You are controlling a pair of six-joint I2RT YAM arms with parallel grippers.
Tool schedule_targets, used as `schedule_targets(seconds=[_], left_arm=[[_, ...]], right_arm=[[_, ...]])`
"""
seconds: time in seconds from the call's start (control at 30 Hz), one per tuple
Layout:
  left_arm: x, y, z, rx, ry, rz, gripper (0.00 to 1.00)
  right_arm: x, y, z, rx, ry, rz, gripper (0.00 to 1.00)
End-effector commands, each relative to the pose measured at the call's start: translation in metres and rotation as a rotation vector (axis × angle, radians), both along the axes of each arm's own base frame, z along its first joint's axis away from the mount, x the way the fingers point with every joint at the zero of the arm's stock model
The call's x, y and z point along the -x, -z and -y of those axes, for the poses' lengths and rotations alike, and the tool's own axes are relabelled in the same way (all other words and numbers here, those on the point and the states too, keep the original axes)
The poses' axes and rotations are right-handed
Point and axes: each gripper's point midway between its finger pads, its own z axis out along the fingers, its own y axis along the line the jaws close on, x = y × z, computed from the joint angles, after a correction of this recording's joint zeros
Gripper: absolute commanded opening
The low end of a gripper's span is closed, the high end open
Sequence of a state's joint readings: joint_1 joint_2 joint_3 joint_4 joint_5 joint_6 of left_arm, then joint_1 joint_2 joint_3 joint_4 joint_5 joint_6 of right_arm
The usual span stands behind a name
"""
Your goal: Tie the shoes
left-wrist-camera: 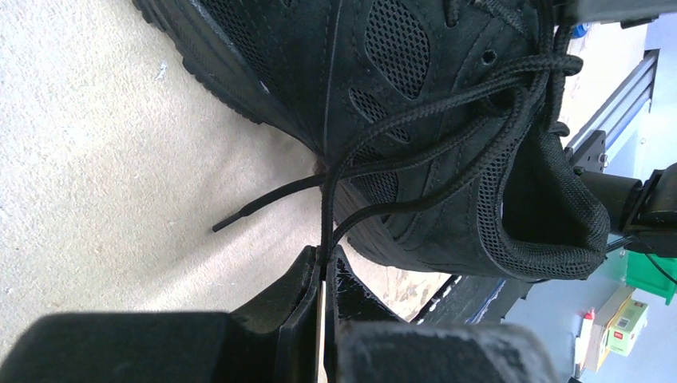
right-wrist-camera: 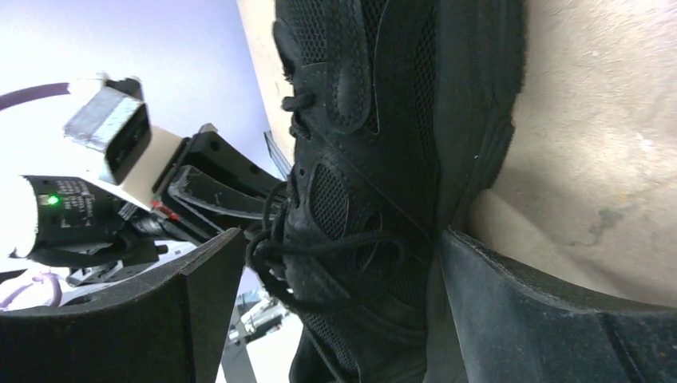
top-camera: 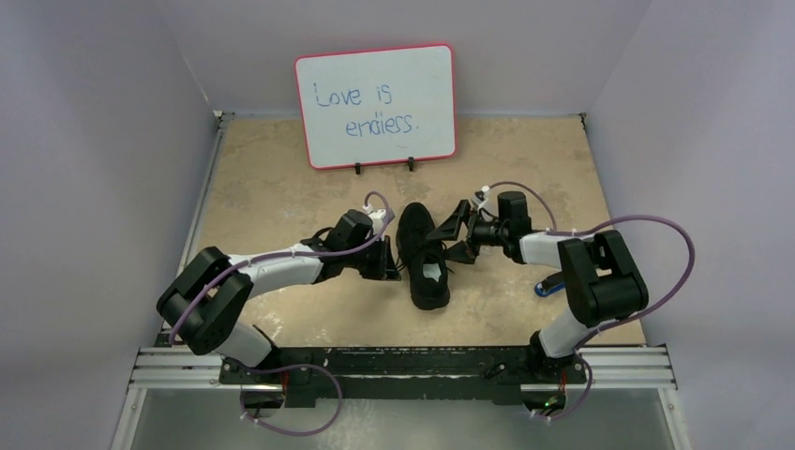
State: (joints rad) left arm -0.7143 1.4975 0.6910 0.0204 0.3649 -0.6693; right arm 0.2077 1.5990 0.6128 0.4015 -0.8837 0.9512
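1. Nearest the lens in the left wrist view, the left fingers (left-wrist-camera: pixel 291 307) are pressed together on a thin black lace (left-wrist-camera: pixel 323 211). Only a sliver of gap shows between them.
2. From that pinch the lace runs up to the crossed lacing on the side of the shoe (left-wrist-camera: pixel 431 120). Another loose lace end (left-wrist-camera: pixel 239 214) lies flat on the tabletop (left-wrist-camera: pixel 96 199) just beside the sole.
3. Seen from above, the all-black shoe stands upright on its sole near the middle of the tabletop. Its toe is toward the whiteboard (top-camera: pixel 376 105), its heel is toward the arm bases, and its pale inner sole shows.
4. The left fingers sit just beside the shoe's left side.
5. On the shoe's right side, the right fingers (right-wrist-camera: pixel 519 319) are spread wide and hold nothing. In the right wrist view one finger is low by the sole and the other is on the far side of the laced upper, with the shoe between them. Whether either finger touches the shoe cannot be told.
6. A blue gadget (top-camera: pixel 545 286) lies on the tabletop, partly hidden behind the right arm (top-camera: pixel 600 272).
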Motion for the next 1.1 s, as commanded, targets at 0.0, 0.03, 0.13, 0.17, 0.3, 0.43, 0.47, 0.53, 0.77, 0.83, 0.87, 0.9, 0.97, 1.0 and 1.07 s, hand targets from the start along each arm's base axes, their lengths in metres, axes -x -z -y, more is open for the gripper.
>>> schedule_targets(seconds=[0.0, 0.03, 0.13, 0.17, 0.3, 0.43, 0.47, 0.53, 0.77, 0.83, 0.87, 0.9, 0.97, 1.0, 1.07], left_arm=[[-0.009, -0.021, 0.015, 0.058, 0.030, 0.053, 0.00], [-0.008, -0.021, 0.015, 0.059, 0.030, 0.054, 0.00], [-0.007, -0.023, 0.014, 0.059, 0.031, 0.058, 0.00], [-0.007, -0.023, 0.014, 0.058, 0.030, 0.059, 0.00], [-0.006, -0.021, 0.012, 0.050, 0.022, 0.056, 0.00], [-0.006, -0.020, 0.012, 0.053, 0.021, 0.055, 0.00], [-0.006, -0.020, 0.013, 0.053, 0.021, 0.055, 0.00], [-0.007, -0.021, 0.013, 0.055, 0.023, 0.054, 0.00], [-0.006, -0.021, 0.012, 0.051, 0.023, 0.055, 0.00], [-0.006, -0.022, 0.012, 0.054, 0.021, 0.058, 0.00], [-0.006, -0.022, 0.012, 0.054, 0.020, 0.059, 0.00], [-0.005, -0.022, 0.012, 0.054, 0.021, 0.059, 0.00], [-0.006, -0.023, 0.012, 0.053, 0.021, 0.064, 0.00], [-0.006, -0.023, 0.012, 0.052, 0.018, 0.064, 0.00], [-0.007, -0.023, 0.012, 0.052, 0.014, 0.067, 0.00]], right_arm=[[-0.008, -0.009, -0.018, -0.061, -0.015, 0.031, 0.92], [-0.009, -0.013, -0.020, -0.075, -0.015, 0.032, 0.90], [-0.007, -0.033, -0.021, -0.103, -0.015, 0.050, 0.86], [-0.007, -0.039, -0.020, -0.100, -0.016, 0.061, 0.85], [-0.005, -0.061, -0.012, -0.058, -0.005, 0.128, 0.84], [-0.001, -0.059, -0.011, -0.052, -0.007, 0.123, 0.82], [0.000, -0.057, -0.011, -0.054, -0.010, 0.119, 0.81], [-0.004, -0.056, -0.012, -0.064, -0.004, 0.124, 0.79], [-0.027, -0.051, -0.009, -0.015, 0.071, 0.129, 0.76], [-0.031, -0.048, -0.009, -0.004, 0.086, 0.113, 0.73], [-0.033, -0.047, -0.009, -0.005, 0.091, 0.110, 0.72], [-0.033, -0.047, -0.010, -0.007, 0.092, 0.108, 0.70], [-0.033, -0.048, -0.011, -0.013, 0.085, 0.109, 0.66], [-0.032, -0.050, -0.011, -0.020, 0.078, 0.119, 0.62], [-0.031, -0.050, -0.012, -0.029, 0.081, 0.127, 0.54]])
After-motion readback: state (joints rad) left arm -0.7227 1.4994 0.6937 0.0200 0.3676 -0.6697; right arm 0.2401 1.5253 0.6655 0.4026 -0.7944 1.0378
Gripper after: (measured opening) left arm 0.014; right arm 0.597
